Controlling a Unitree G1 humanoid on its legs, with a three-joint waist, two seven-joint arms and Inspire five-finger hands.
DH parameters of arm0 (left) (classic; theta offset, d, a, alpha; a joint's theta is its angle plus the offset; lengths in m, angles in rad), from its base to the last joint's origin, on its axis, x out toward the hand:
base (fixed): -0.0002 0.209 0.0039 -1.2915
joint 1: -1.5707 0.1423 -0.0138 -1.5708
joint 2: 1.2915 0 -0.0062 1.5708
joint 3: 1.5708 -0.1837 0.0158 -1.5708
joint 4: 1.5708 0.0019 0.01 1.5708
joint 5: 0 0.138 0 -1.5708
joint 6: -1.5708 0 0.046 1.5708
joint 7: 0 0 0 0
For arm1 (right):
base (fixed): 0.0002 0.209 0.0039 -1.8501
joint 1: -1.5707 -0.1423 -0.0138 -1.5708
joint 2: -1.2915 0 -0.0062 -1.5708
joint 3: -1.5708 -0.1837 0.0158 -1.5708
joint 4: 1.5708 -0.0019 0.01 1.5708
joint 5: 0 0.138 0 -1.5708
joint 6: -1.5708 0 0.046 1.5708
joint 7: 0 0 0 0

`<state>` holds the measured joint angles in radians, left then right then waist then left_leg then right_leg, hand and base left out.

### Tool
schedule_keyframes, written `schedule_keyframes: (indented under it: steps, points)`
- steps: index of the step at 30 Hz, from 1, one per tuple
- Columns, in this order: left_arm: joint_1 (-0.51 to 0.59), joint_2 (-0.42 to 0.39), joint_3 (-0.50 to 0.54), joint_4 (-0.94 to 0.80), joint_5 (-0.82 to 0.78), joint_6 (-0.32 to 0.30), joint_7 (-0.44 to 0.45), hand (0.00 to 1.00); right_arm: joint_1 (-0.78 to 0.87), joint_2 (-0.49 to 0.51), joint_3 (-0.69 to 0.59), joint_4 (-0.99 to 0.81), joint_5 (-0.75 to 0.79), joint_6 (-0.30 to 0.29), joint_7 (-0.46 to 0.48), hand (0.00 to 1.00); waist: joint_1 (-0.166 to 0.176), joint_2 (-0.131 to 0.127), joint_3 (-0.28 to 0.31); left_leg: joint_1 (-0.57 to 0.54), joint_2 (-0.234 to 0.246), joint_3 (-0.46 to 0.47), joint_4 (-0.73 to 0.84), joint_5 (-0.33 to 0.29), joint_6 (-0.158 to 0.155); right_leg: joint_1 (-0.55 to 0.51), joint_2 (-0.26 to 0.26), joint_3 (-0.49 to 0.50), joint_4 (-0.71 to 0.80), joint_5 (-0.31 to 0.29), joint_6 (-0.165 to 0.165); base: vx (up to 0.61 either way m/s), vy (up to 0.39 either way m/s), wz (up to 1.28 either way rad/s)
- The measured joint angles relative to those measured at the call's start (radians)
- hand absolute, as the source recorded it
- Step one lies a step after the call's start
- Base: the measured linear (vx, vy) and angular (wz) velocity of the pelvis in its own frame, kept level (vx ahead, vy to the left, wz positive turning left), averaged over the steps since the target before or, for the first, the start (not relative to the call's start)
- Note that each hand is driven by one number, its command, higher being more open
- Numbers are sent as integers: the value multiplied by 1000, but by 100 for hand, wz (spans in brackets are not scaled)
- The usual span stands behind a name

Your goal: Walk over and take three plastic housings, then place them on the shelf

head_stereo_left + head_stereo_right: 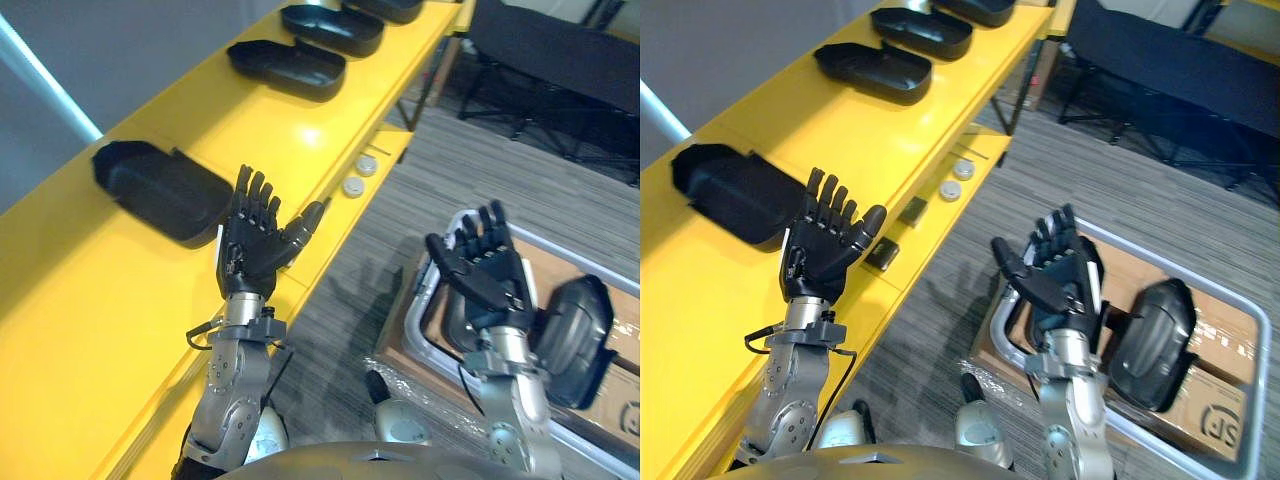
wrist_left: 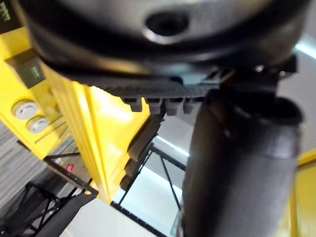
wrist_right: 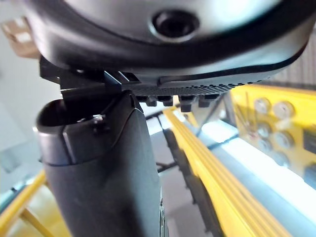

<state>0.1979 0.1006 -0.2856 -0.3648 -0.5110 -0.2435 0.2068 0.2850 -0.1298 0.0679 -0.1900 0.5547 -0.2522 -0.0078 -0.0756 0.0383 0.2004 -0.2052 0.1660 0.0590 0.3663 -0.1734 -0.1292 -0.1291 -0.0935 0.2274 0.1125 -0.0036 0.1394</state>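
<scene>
Trouble from here would most likely come from the nearest housing (image 1: pixel 160 190). It lies on the yellow shelf (image 1: pixel 90 330) just beside the fingertips of the left hand (image 1: pixel 252 240). If that arm swings sideways, the straight fingers may push the shell along the glossy board, perhaps toward its edge.

The left hand is spread open over the front of the shelf and holds nothing. The right hand (image 1: pixel 487 268) is also open and empty, raised above the grey-rimmed bin (image 1: pixel 411 318) on the floor.

A second, a third and a fourth housing (image 1: pixel 333 28) lie farther along the shelf, well apart from both hands. A spare housing (image 1: pixel 578 340) rests in the bin on brown cardboard, near the right hand. With four shells on the shelf, the placing seems to be done.

The housings are matte black plastic: shallow, hollow shells with rounded corners. They look light, so they probably slide easily on the smooth, shiny yellow surface. The floor is grey, finely striped carpet.
</scene>
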Motion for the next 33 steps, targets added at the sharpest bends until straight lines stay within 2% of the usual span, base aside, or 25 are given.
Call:
schedule_keyframes:
  steps: [3, 5, 6, 7, 8, 9, 10, 11, 12, 13, 14, 15, 17, 18, 19, 20, 21, 22, 23, 24, 25, 26, 27, 31, 33]
  points:
    - [5, 3, 9, -1, 10, -2, -15, 100, 40, 49, 37, 38, -37, 2, -67, 100, 18, 8, 43, 57, -24, -14, 11, -9, 16, 10, -7, 20, 86, 1, 5, -28, 119, -12]
    - [20, 18, 9, -2, 5, -2, -40, 100, 105, 81, 37, 35, -37, -1, -55, 100, 18, -14, 60, 109, -35, 30, 11, -22, 33, 12, -21, 19, 114, 7, 15, -90, 162, -67]
    - [35, 22, 9, -7, 3, -2, -49, 100, 128, 88, 39, 35, -36, -6, -27, 100, 22, -33, 71, 141, -42, 82, 6, -34, 50, 13, -38, -36, 110, 27, 42, -154, 111, -118]
    - [41, 25, 11, -11, 5, 3, -44, 100, 140, 87, 44, 34, -36, -13, 8, 100, 22, -49, 82, 158, -49, 133, -1, -36, 65, 4, -57, -105, 91, 62, 26, -270, 97, -132]
    - [39, 21, 13, -9, 5, 15, -40, 100, 141, 85, 42, 34, -33, -16, 33, 100, 14, -46, 80, 152, -36, 170, -12, -29, 81, 5, -61, -121, 27, 126, 39, -268, 77, -122]
    - [28, 13, 14, -8, 5, 30, -45, 100, 127, 78, 44, 34, -9, -23, 59, 100, 16, -28, 88, 142, -22, 209, -35, -13, 101, -24, -80, -186, 78, 107, 0, -282, 85, -80]
    - [23, 12, 14, -7, 5, 36, -46, 100, 117, 72, 54, 35, 5, -28, 68, 100, 18, -31, 86, 141, -17, 223, -52, 0, 105, -46, -95, -227, 161, 75, -34, -197, 90, -70]
    - [29, 13, 20, -7, 5, 38, -51, 100, 82, 48, 97, 49, 7, -43, 70, 100, 25, -20, 86, 144, -9, 244, -97, 38, 109, -65, -137, -291, 299, 13, -71, -174, 56, -40]
    - [32, 12, 26, -5, 5, 41, -57, 100, 56, 36, 123, 66, 5, -57, 69, 100, 30, -20, 83, 143, -2, 250, -115, 55, 107, -62, -162, -317, 348, -1, -89, -136, -23, -52]
    - [34, 8, 33, 8, 6, 44, -73, 100, -12, 17, 175, 116, -2, -87, 49, 100, 51, -6, 79, 142, 27, 269, -137, 81, 96, -49, -220, -363, 416, -23, -124, -133, -132, -67]
    - [45, 3, 49, 17, 6, 44, -83, 100, -83, 16, 235, 185, -31, -104, 14, 100, 81, 7, 73, 141, 67, 291, -144, 98, 76, -19, -283, -406, 454, -27, -137, -132, -181, -74]
    - [51, 2, 56, 21, 4, 43, -86, 100, -111, 20, 262, 214, -41, -105, -5, 100, 96, 12, 69, 141, 88, 300, -144, 106, 65, -2, -313, -425, 465, -26, -137, -117, -273, -78]
    - [68, -2, 78, 40, -77, 12, -86, 100, -157, 39, 337, 232, -140, -105, -75, 100, 131, 12, 60, 139, 163, 337, -146, 158, 1, 39, -413, -447, 473, -24, -137, -84, -379, -71]
    - [76, -4, 89, 43, -109, 2, -84, 100, -157, 46, 346, 229, -176, -103, -85, 100, 131, 9, 59, 138, 185, 346, -145, 172, -16, 43, -425, -445, 461, -23, -137, -65, -515, -82]
    - [90, -6, 110, 50, -159, -11, -71, 100, -148, 58, 352, 216, -221, -86, -96, 100, 130, 0, 50, 134, 233, 362, -142, 200, -49, 44, -422, -445, 403, -13, -122, -110, -796, -79]
    - [92, -6, 121, 72, -198, -27, -65, 100, -123, 59, 350, 210, -234, -67, -101, 100, 119, -15, 16, 106, 274, 359, -143, 240, -85, 47, -388, -460, 294, 23, -65, -102, -691, -72]
    - [88, -3, 125, 80, -209, -32, -65, 100, -107, 59, 347, 204, -233, -53, -102, 100, 117, -33, 2, 97, 289, 354, -150, 265, -93, 54, -368, -471, 242, 54, -23, -137, -992, -48]
    - [82, -19, 117, 112, -230, -35, -63, 100, -67, 44, 329, 190, -233, -18, -90, 100, 104, -43, -19, 92, 326, 335, -186, 323, -86, 72, -334, -516, 226, -77, 127, -131, -868, -16]
    - [79, -74, 87, 173, -231, -30, -48, 100, -25, -8, 288, 190, -234, 9, -80, 100, 70, 10, -22, 78, 381, 303, -226, 416, -14, 77, -268, -551, 241, -151, 121, -131, -868, 3]
    - [78, -95, 56, 197, -231, -17, -36, 100, -3, -34, 257, 191, -235, 24, -80, 100, 49, 30, -22, 64, 392, 287, -232, 467, 28, 78, -247, -562, 253, -155, 113, -82, -634, 23]
    - [94, -105, -19, 211, -234, 9, -29, 100, 67, -66, 193, 191, -234, 41, -81, 100, 29, 25, -19, 61, 357, 249, -215, 475, 14, 83, -248, -568, 257, -166, 93, -15, -386, 4]
    - [104, -103, -68, 206, -233, 12, -35, 100, 110, -73, 152, 191, -234, 41, -81, 100, 27, 20, -18, 81, 309, 234, -213, 438, -30, 85, -250, -563, 250, -169, 82, 0, -471, -30]
    - [115, -104, -106, 190, -230, 12, -57, 100, 142, -73, 118, 191, -234, 40, -84, 100, 20, 20, -18, 111, 262, 244, -217, 376, -44, 83, -238, -547, 233, -170, 66, 25, -230, -55]
    - [126, -87, -116, 146, -229, 5, -85, 100, 154, -76, 134, 170, -235, 27, -89, 100, 46, 20, -43, 163, 144, 202, -275, 187, -28, 32, -179, -469, 157, -121, 36, 9, -88, -66]
    - [123, -80, -92, 146, -228, 5, -85, 100, 117, -76, 160, 168, -233, 27, -109, 100, 66, 17, -56, 161, 104, 172, -290, 149, -23, 7, -180, -437, 124, -77, 44, -20, 54, -51]
